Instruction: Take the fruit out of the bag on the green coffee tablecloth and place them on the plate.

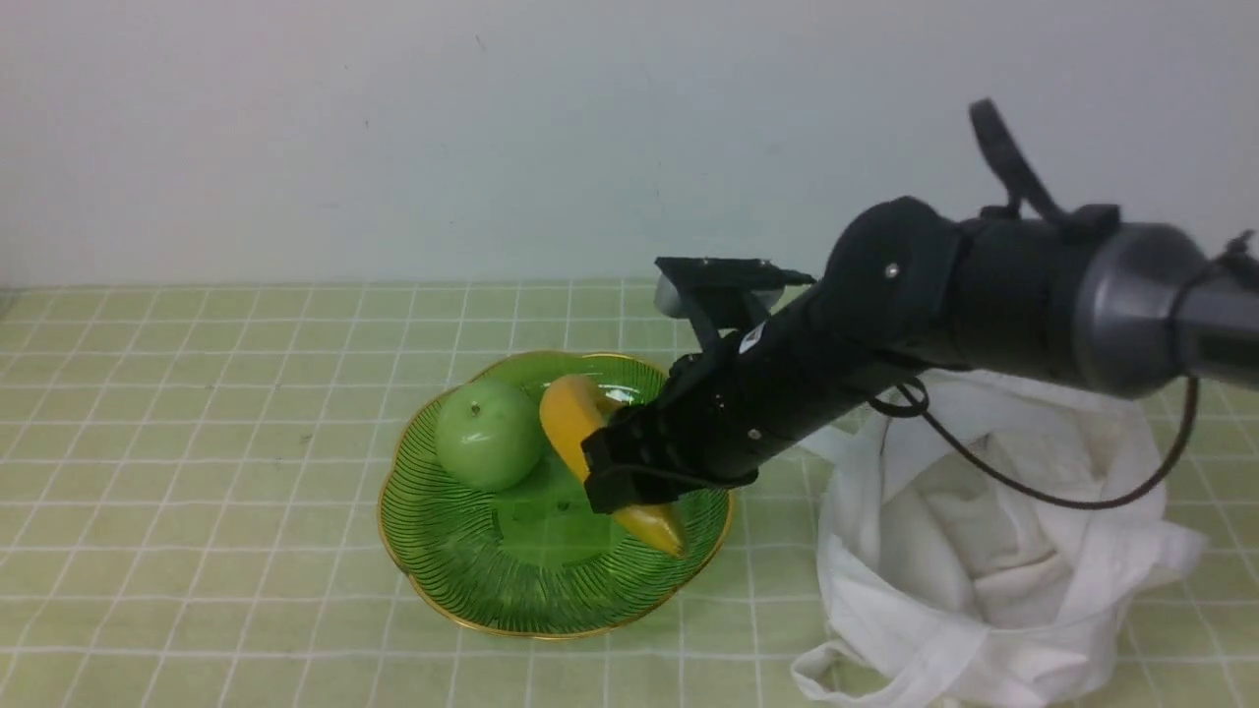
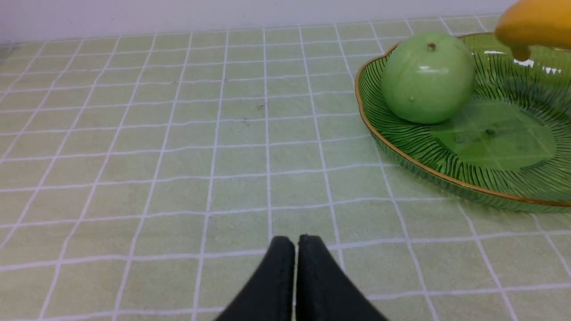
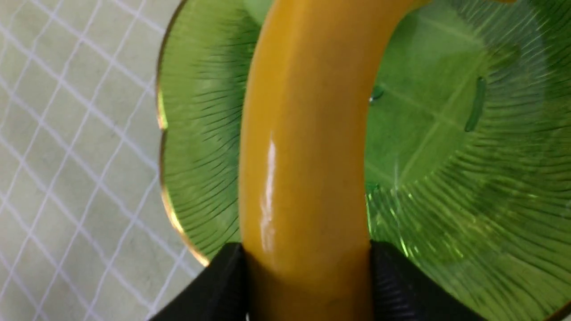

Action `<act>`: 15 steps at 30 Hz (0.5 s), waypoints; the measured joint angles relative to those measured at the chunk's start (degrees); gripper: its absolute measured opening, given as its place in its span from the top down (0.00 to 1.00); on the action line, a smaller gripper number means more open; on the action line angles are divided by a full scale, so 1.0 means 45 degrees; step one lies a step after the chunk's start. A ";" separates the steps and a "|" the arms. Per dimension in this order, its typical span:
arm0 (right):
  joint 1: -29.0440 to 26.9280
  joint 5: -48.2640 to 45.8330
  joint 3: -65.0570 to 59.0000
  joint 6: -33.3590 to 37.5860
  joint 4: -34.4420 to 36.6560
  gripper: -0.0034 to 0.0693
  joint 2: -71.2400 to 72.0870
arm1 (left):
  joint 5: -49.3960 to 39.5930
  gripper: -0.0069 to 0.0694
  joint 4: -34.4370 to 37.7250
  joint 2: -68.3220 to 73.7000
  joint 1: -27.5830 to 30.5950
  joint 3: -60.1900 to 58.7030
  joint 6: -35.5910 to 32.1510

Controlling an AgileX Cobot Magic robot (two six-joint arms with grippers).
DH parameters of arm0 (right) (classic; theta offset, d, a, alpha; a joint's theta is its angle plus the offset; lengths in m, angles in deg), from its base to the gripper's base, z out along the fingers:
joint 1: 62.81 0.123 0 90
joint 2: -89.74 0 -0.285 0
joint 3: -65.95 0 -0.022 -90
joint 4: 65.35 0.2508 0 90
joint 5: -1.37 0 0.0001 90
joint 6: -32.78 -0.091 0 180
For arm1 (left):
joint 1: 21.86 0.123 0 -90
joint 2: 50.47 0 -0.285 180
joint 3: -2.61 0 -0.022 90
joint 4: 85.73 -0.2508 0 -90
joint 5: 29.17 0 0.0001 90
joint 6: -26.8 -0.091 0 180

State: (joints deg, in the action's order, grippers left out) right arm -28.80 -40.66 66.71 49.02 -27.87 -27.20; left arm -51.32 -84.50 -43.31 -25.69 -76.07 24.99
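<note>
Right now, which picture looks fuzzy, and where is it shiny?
Right wrist view: the plate looks smeared and fuzzy, with a white shine streak down the banana. Left wrist view: sharp, a small bright spot on the apple. Front view: slightly soft all over.

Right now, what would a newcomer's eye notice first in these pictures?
The long yellow banana, clamped in the right arm's black tool, is held over the round ribbed green glass plate with a gold rim. A round green apple sits on the plate's left side; a crumpled white cloth bag lies right of it.
</note>
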 joint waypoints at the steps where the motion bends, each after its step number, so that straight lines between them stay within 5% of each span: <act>1: 0.0000 0.0029 0.0370 -0.0745 -0.0270 0.41 -0.0436 | 0.0000 0.92 0.0000 0.0000 0.0000 0.0000 0.0000; 8: 0.0000 -0.0252 0.1329 -0.2569 -0.1187 0.12 -0.1042 | 0.0000 0.92 0.0000 0.0000 0.0000 0.0000 0.0000; 11: 0.0000 -0.1200 0.1920 -0.2510 -0.1570 0.10 -0.1042 | 0.0000 0.92 0.0000 0.0000 0.0000 0.0000 0.0000; 15: 0.0013 -0.3291 0.3163 -0.2538 -0.2850 0.21 -0.0608 | 0.0000 0.92 0.0000 0.0000 0.0000 0.0000 0.0000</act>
State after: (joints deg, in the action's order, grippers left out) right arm -28.74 -55.47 80.94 37.60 -40.70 -29.93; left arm -51.32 -84.50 -43.31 -25.69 -76.07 24.99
